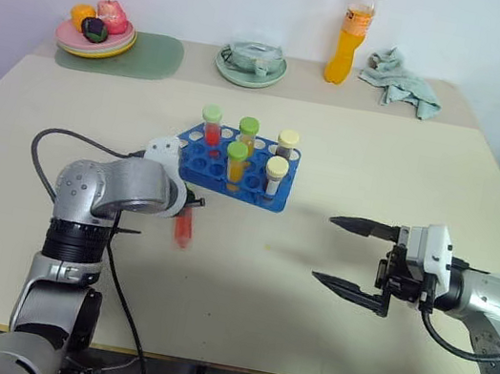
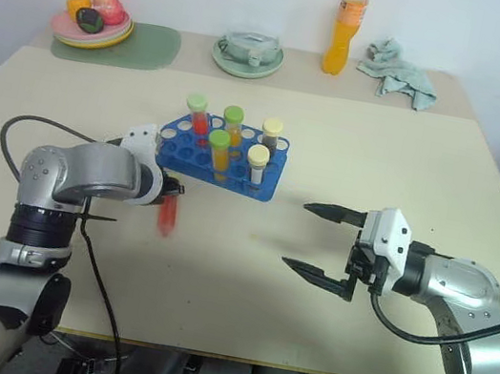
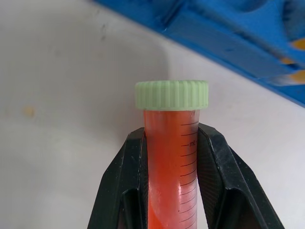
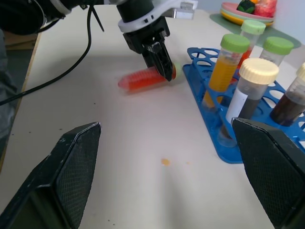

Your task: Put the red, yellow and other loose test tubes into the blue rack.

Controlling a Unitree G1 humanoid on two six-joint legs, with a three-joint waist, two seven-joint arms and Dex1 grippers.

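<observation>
Beside rack, at its 7 o'clock: red test tube [image 3: 171, 157], green cap, pinched in left tool [image 1: 190, 210] over the table [image 1: 241, 292].
Blue rack [image 1: 233, 172]: near table centre, five capped tubes upright in it.
Right tool [image 1: 352, 255]: fingers spread wide, nothing between them, at 4 o'clock from rack.
Orange bottle [image 1: 352, 31]: far edge, 1 o'clock.

Red-liquid test tube [image 3: 172, 157] with pale green ribbed cap, graduation marks on its clear wall, lies nearly flat just above the table beside the blue rack [image 1: 233, 172], clamped just below the cap. Blue rack sits mid-table with five tubes upright: one red and two yellow-orange with green caps, two dark brown with cream caps.
</observation>
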